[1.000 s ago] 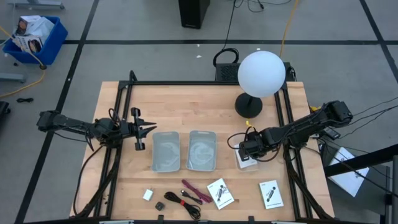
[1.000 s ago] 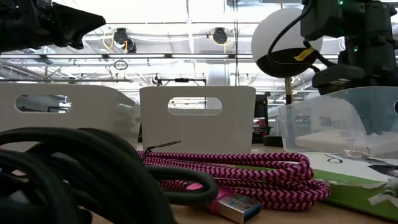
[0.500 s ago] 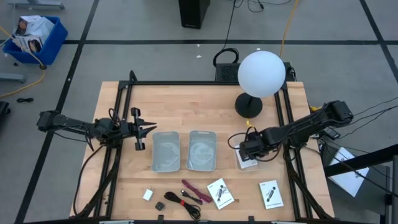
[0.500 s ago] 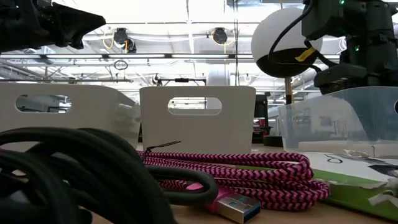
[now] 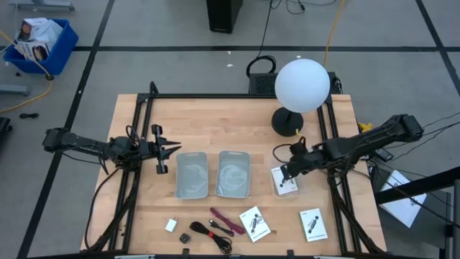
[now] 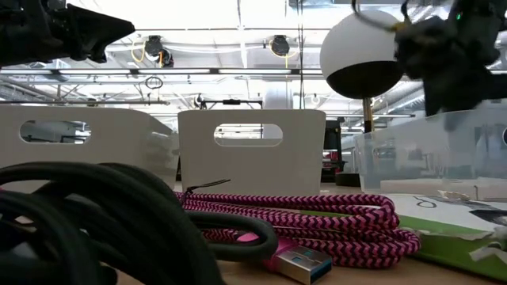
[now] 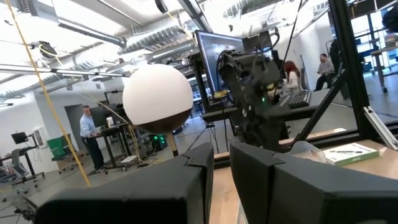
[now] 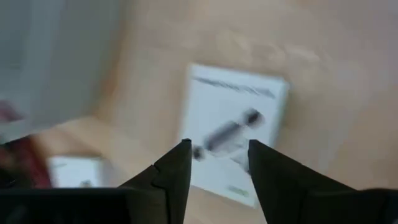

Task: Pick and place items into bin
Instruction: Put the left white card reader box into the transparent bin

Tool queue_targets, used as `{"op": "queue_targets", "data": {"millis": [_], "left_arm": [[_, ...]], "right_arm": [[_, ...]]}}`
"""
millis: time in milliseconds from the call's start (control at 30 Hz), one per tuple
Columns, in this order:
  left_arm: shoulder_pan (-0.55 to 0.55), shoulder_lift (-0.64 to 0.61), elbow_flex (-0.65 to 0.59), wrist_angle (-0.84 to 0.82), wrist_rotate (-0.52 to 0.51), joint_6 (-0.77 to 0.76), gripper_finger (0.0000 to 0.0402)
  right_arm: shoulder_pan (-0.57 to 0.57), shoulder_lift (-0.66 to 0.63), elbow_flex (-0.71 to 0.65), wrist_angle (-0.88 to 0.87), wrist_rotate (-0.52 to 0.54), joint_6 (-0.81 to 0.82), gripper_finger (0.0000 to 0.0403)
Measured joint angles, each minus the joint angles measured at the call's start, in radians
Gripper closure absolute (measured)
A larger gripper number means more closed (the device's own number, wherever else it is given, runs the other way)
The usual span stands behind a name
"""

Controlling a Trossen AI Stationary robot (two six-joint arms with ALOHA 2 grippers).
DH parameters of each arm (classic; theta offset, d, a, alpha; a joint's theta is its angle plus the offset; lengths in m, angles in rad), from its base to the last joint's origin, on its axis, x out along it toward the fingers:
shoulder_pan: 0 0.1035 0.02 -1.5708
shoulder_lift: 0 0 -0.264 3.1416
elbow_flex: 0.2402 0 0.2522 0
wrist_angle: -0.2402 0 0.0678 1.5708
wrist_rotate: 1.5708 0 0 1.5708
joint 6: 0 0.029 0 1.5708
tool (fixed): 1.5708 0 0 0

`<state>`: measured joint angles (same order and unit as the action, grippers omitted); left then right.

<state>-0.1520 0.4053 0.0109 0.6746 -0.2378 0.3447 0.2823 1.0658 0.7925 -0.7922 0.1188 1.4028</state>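
My right gripper [image 5: 286, 173] [image 8: 217, 149] is open and hovers just above a white card [image 5: 285, 183] [image 8: 233, 134] with black print, which lies in a clear plastic bin on the table right of the two grey bins [image 5: 192, 175] [image 5: 233, 173]. My left gripper [image 5: 175, 149] [image 7: 222, 158] waits slightly open in the air, left of the bins. Along the near edge lie a white block [image 5: 170, 225], a tiny black piece [image 5: 185, 237], a black cable [image 5: 213, 234], a dark-red strap [image 5: 226, 220] and two more cards [image 5: 254, 223] [image 5: 313, 224].
A white globe lamp [image 5: 302, 85] stands on its black foot [image 5: 287, 122] near the far right corner, just beyond my right arm. Black frame rails [image 5: 136, 165] [image 5: 332, 180] run along both sides of the table. Bare wood lies between the bins and the far edge.
My right gripper has risen off the card and drawn back a little toward the table's far right. The card, half covered by the gripper before, now shows more and lies where it was.
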Motion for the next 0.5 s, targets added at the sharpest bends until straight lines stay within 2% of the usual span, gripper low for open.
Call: {"op": "queue_targets", "data": {"millis": [200, 367, 500], "left_arm": [[0.0, 0.0, 0.0, -0.018, -0.006, 0.0, 0.0339], [0.0, 0.0, 0.0, -0.028, -0.065, 0.0, 0.0339], [0.0, 0.0, 0.0, -0.029, -0.079, -0.013, 0.0339]], "right_arm": [[0.071, -0.089, 0.0, 0.233, 0.198, -0.256, 0.0304], [0.119, -0.082, 0.001, 0.494, 0.219, -0.474, 0.0388], [0.16, -0.04, 0.001, 0.628, 0.17, -0.588, 0.0395]]}}
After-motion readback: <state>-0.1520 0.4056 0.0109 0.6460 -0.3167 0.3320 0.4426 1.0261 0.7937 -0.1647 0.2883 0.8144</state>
